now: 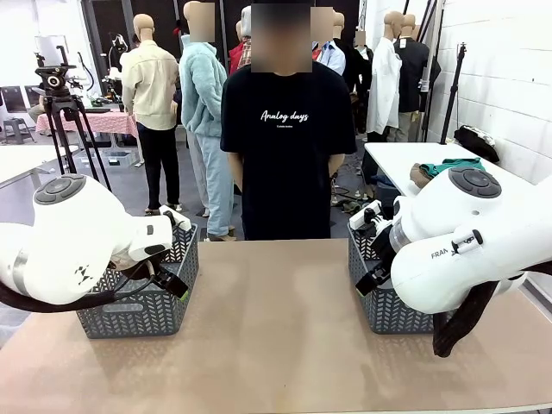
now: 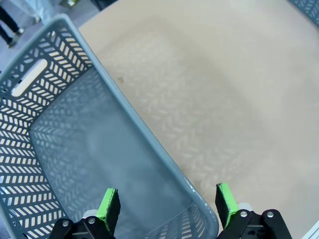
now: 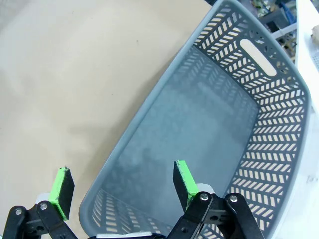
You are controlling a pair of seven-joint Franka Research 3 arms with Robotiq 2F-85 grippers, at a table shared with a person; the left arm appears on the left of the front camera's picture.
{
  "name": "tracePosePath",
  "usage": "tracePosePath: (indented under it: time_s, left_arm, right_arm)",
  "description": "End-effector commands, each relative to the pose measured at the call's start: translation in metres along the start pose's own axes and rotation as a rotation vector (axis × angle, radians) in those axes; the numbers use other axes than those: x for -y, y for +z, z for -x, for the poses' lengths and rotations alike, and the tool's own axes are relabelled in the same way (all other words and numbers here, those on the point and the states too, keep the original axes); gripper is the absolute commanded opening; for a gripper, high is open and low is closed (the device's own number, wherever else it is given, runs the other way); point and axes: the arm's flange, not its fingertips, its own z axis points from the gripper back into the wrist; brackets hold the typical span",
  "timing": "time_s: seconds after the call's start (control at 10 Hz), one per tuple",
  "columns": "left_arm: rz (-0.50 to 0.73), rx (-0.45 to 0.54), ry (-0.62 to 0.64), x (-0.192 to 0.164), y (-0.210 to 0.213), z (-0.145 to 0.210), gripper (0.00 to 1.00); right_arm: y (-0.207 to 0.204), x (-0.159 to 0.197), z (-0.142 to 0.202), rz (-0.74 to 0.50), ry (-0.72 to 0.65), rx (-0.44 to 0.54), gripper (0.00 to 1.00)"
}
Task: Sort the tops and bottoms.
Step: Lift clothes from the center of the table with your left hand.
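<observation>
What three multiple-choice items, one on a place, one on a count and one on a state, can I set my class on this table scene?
1. Where does the person stand?
A. at the far side of the table, near its middle
B. at the table's left end
C. on the robot's side of the table

2. How many grey lattice baskets stand on the table?
A. one
B. two
C. four

3. How does the left gripper stand?
A. shut on cloth
B. shut on a basket handle
C. open, holding nothing

Key:
1 A: the front view shows the person just behind the far edge.
2 B: the left basket and the right basket are there.
3 C: its green pads stand wide apart above the left basket's rim.
</observation>
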Motion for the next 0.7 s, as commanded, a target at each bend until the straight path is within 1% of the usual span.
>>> tracePosePath:
  time_s: [0.0,0.6]
  left_arm:
    - [0.0,0.0,0.006,-0.0021,0.0,0.0006,1.0]
    - [0.0,0.0,0.006,-0.0021,0.0,0.0006,1.0]
  right_arm:
    - [0.0,0.0001,0.0,0.0,0.0,0.0,1.0]
    - [0.0,0.0001,0.0,0.0,0.0,0.0,1.0]
